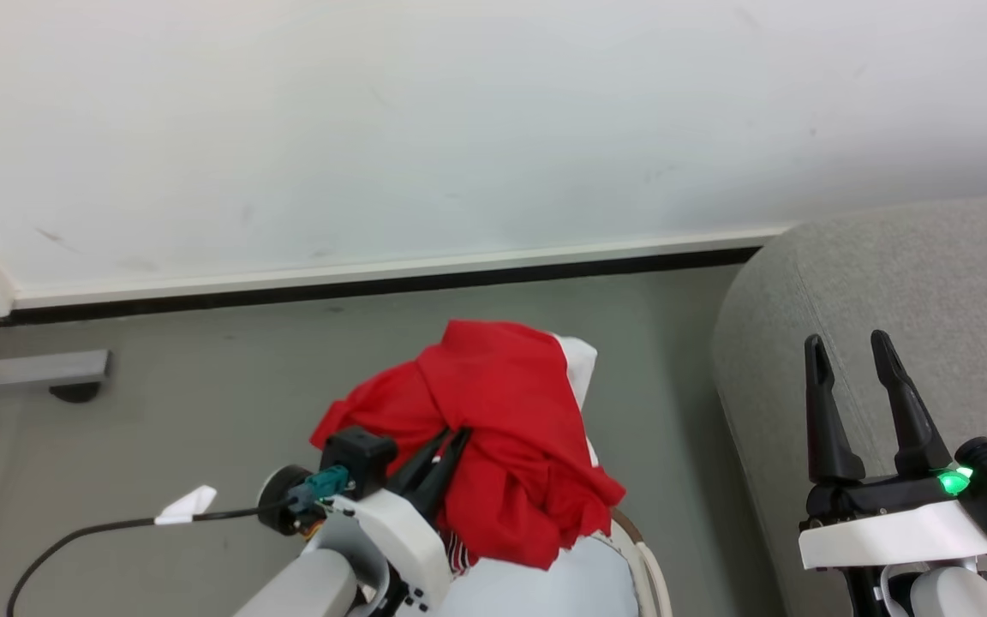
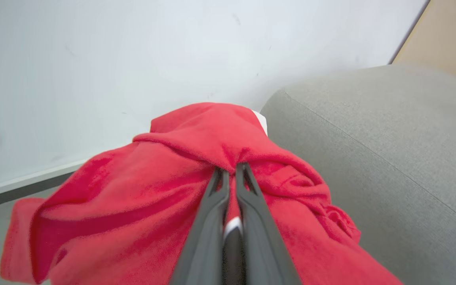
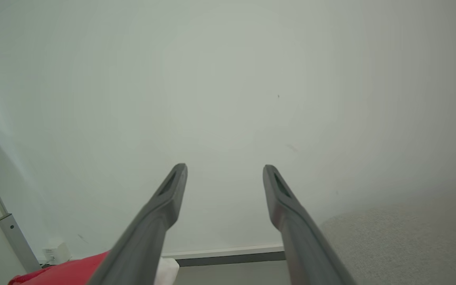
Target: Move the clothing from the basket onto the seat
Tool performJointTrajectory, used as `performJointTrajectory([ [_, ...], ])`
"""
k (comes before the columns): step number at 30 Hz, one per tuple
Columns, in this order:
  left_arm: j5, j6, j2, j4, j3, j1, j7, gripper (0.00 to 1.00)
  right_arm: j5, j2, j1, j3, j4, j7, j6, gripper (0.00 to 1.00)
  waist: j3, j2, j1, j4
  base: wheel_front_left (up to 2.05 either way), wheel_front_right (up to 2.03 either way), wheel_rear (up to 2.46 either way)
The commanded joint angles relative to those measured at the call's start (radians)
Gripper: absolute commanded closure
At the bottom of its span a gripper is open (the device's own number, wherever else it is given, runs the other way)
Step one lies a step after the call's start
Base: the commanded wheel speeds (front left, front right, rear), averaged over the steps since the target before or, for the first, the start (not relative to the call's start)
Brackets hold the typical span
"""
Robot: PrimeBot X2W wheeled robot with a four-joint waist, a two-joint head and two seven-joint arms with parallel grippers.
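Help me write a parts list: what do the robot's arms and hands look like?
The left hand and right hand each have two long, dark, tapering fingers on a white shell. The left carries a black block, a teal connector and a white-tagged black cable. The right shows a green light.

Both arms are round pale grey tubes (image 1: 305, 591) with shiny white plastic cuffs (image 1: 399, 531). The left gripper (image 1: 457, 434) and the right gripper (image 1: 846, 341) each have two long thin black fingers (image 1: 823, 428). A thin black cable (image 1: 116, 524) with a white tag (image 1: 187, 506) leaves a teal plug (image 1: 328, 482) toward eight o'clock. A small green light (image 1: 952, 480) glows at four o'clock.
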Motion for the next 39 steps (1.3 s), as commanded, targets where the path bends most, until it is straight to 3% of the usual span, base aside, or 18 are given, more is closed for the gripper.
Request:
performJointTrajectory([
  [1,0.0,0.007,0.01,-0.023,0.008,0.017,-0.003,1.0,0.001,-0.002,0.01,0.004,0.004,-0.002,-0.002,0.0,-0.024,0.0,0.0003,0.021,0.0,0.0,0.0],
  [11,-0.071,0.053,0.062,-0.316,0.08,-0.012,0.076,1.0,0.021,-0.002,0.039,0.031,0.012,-0.002,-0.002,0.0,-0.043,0.0,0.0003,0.047,0.0,0.0,0.0],
  [21,-0.109,0.083,0.091,-0.517,0.125,-0.094,0.183,1.0,0.003,-0.002,0.051,0.065,0.016,-0.002,-0.002,0.0,-0.044,0.0,0.0003,0.076,0.0,0.0,0.0],
  [39,-0.138,0.106,0.099,-0.555,0.145,-0.099,0.202,1.0,-0.028,-0.014,0.038,0.172,0.004,0.007,-0.002,0.0,-0.047,0.0,0.0003,0.08,0.0,0.0,0.0],
])
